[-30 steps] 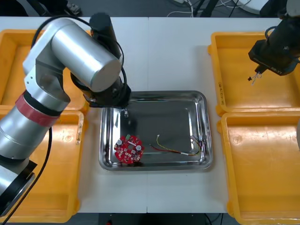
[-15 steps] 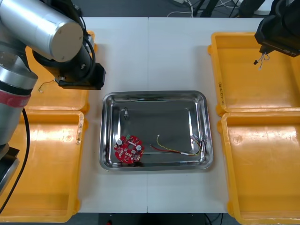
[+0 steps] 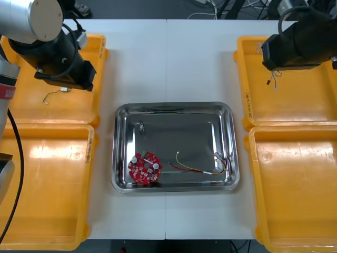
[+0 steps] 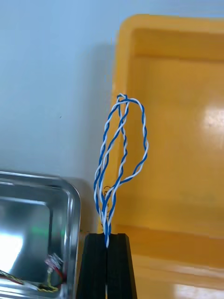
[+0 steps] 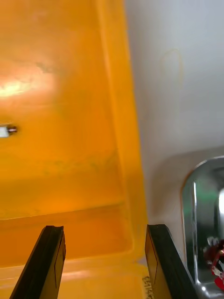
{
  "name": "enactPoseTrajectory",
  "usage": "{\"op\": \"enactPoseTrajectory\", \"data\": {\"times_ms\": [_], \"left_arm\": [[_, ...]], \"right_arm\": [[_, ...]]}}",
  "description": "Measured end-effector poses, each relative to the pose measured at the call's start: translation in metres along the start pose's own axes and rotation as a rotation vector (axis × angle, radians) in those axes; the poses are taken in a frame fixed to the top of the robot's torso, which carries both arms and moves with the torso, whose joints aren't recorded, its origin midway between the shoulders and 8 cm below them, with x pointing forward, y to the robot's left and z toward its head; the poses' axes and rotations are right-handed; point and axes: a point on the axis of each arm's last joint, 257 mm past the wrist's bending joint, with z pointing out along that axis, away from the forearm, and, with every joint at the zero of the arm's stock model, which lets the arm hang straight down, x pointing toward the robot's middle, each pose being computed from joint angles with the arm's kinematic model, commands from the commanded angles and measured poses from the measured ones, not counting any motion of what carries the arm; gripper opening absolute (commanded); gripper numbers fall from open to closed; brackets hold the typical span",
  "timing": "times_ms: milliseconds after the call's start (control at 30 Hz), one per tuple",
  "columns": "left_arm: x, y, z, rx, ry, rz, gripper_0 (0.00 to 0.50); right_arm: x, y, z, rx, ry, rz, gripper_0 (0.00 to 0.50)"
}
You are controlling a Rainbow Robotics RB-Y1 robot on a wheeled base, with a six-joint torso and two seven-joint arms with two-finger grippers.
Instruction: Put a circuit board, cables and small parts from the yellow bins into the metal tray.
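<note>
R gripper (image 4: 107, 237), above the far right yellow plastic bin (image 3: 295, 105), has its black fingers (image 4: 95, 264) pinched tight together on one end of a twisted blue and white cable (image 4: 122, 154). The rest of the cable hangs free in loose loops. L gripper (image 5: 103, 231) hovers over the right side of the far left yellow plastic bin (image 3: 31, 108), fingers wide apart w/ nothing between them, and a thin cable (image 3: 52, 95) lies on that bin's floor nearby. The shiny rectangular metal tray (image 3: 174, 107) sits mid-table between the bins. It holds a round red circuit board (image 3: 145, 167) near-left, a red and yellow cable (image 3: 200, 167) near-right and a small metal part (image 3: 141, 126) far-left. Step in hand looks like carrying the blue/white cable to the tray. To do it well: don't loosen the pinch, and lift enough that the loops clear the bin wall and tray rim. Come in low over the bare far-right patch, away from board & other cable. Release only once every loop is inside the rim.
</note>
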Motion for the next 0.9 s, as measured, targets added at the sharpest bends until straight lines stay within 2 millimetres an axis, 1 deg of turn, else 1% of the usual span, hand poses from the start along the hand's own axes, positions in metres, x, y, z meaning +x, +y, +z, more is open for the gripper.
{"op": "enactPoseTrajectory", "data": {"times_ms": [67, 200, 267, 367, 467, 533, 733, 833, 900], "left_arm": [[-0.002, 0.010, 0.002, 0.001, -0.003, -0.033, 0.500], [-0.009, 0.027, 0.009, 0.012, -0.018, -0.096, 0.500], [-0.012, 0.034, 0.015, 0.010, -0.025, -0.119, 0.500], [-0.018, 0.041, 0.024, 0.010, -0.035, -0.145, 0.500], [-0.024, 0.047, 0.032, 0.011, -0.048, -0.162, 0.500], [-0.027, 0.051, 0.037, 0.008, -0.056, -0.153, 0.500], [-0.027, 0.067, 0.052, -0.022, -0.057, -0.046, 0.500], [-0.024, 0.073, 0.059, -0.031, -0.051, 0.002, 0.500], [-0.024, 0.076, 0.063, -0.035, -0.053, 0.002, 0.500]], "right_arm": [[0.003, 0.009, 0.001, -0.002, 0.004, -0.085, 0.000], [0.010, 0.021, 0.006, -0.008, 0.024, -0.167, 0.000], [0.014, 0.026, 0.010, -0.010, 0.037, -0.254, 0.000], [0.021, 0.035, 0.016, -0.013, 0.059, -0.415, 0.000], [0.032, 0.045, 0.023, -0.017, 0.089, -0.492, 0.000], [0.039, 0.052, 0.028, -0.017, 0.109, -0.534, 0.000], [0.058, 0.068, 0.039, -0.043, 0.157, -0.817, 0.000], [0.065, 0.074, 0.043, -0.055, 0.172, -0.854, 0.000], [0.070, 0.078, 0.045, -0.063, 0.182, -0.894, 0.000]]}}
